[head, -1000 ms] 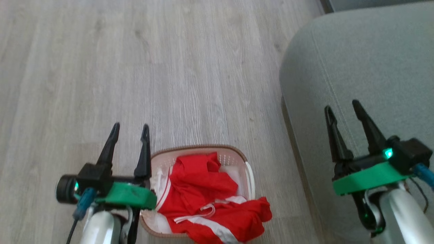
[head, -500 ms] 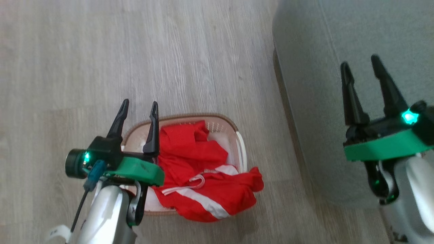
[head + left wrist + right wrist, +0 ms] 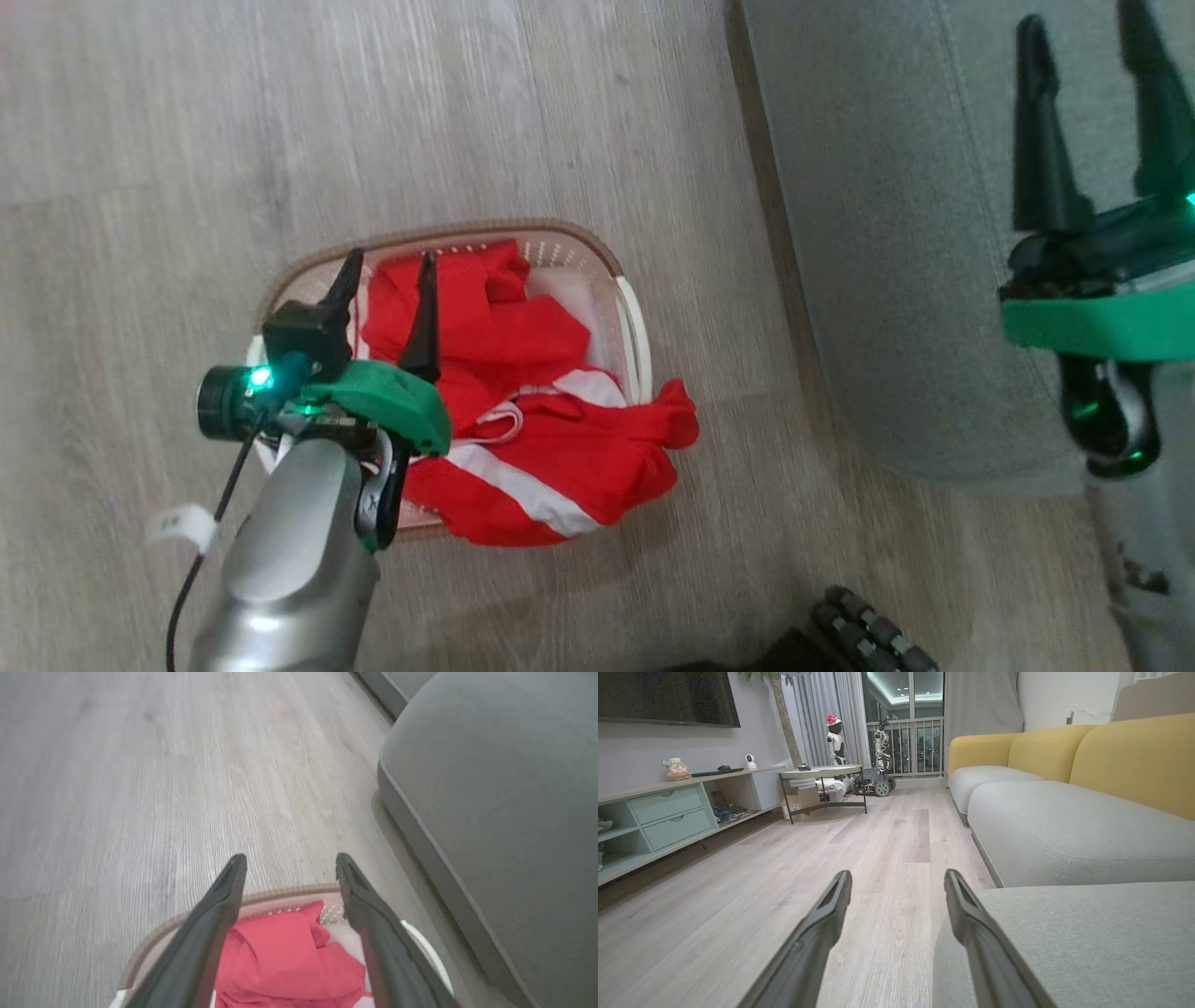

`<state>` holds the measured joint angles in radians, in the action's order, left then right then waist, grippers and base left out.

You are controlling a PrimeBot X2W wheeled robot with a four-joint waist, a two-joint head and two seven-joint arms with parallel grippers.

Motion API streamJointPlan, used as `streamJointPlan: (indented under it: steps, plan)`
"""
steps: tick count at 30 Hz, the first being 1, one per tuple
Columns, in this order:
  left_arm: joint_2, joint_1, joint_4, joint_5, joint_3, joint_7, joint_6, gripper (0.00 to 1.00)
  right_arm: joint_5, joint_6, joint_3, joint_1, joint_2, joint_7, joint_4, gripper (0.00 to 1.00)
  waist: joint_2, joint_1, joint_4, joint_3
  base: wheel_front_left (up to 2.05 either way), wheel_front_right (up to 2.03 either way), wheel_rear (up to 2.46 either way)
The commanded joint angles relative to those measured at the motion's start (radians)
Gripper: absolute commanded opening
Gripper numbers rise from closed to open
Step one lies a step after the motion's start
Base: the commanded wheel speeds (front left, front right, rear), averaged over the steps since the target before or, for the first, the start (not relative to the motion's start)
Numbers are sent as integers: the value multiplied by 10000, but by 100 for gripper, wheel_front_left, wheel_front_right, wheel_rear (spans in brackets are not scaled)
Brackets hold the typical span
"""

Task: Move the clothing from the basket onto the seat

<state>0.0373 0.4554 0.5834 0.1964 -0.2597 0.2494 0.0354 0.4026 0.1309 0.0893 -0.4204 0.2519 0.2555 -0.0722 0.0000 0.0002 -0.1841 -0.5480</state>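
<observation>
Now the left gripper [image 3: 390,259] hangs over the basket [image 3: 597,245], fingers spread and empty.

A second ago its two dark fingers pointed at the bare floor [image 3: 187,140] just left of the basket. The robot has since bent down and the arm has come across, so both tips stand above the basket. The clothing lies heaped in the basket, one white-striped piece spilling over the lower right rim. In the left wrist view the red cloth shows between the parted fingers; I cannot tell that they touch it. The right gripper [image 3: 1081,19] is spread wide too, holding nothing, above the seat [image 3: 887,233], which stands just right of the basket with nothing red on it. The transfer has not begun, but the reach looks lined up. The next move is probably a descent and a pinch on the top fold.
</observation>
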Motion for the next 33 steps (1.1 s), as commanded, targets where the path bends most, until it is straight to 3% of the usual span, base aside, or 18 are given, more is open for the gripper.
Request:
streamJointPlan:
  steps: [1, 9, 18, 33]
  plan:
    - [129, 166, 4, 105, 145, 124, -10, 100, 84, -2, -33, -94, 140, 63, -425, 100, 0, -2, -187, -351, 0, 0, 0]
    - [129, 1517, 3023, 1114, -446, 97, -191, 100, 230, -2, -491, -532, 201, 63, -780, 100, 0, -2, -534, -1125, 0, 0, 0]
    - [129, 3258, 5798, 1912, -1022, -950, -134, 100, 328, -2, -568, -947, 148, 63, -1052, 100, 0, -2, -942, -1998, 0, 0, 0]
    - [399, 4679, 7004, 2061, -1370, -3798, 250, 100, 445, -2, -492, -1351, -75, 63, -1100, 100, 0, -2, -1568, -3145, 0, 0, 0]
